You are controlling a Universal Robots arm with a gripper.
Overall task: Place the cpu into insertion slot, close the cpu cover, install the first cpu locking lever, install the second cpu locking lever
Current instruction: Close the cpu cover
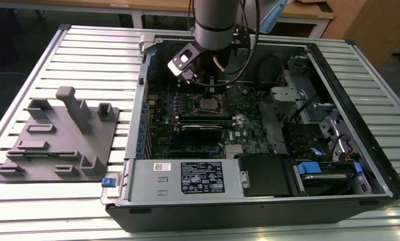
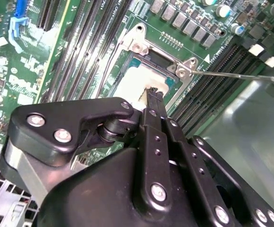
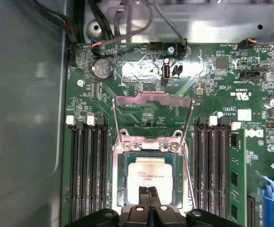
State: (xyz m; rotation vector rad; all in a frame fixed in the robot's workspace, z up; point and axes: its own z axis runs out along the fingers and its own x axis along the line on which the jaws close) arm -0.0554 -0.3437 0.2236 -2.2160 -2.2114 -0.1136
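Some of the cpu [image 3: 146, 172] lies hidden under the gripper [image 3: 149, 190], fingertips pressed together on nothing; the cpu cover [image 3: 151, 100] stands open.

The arm [image 1: 217, 22] is a smooth grey metal cylinder with a darker band near its lower end. A small white-and-black block [image 1: 183, 61] is mounted at its wrist, and thin black cables [image 1: 248, 57] run beside it. The gripper [image 2: 154, 94] is matte black, built of rounded linkage plates joined by silver round-headed screws [image 2: 158, 191]. It narrows to two slim, flat fingers [image 3: 145, 196].
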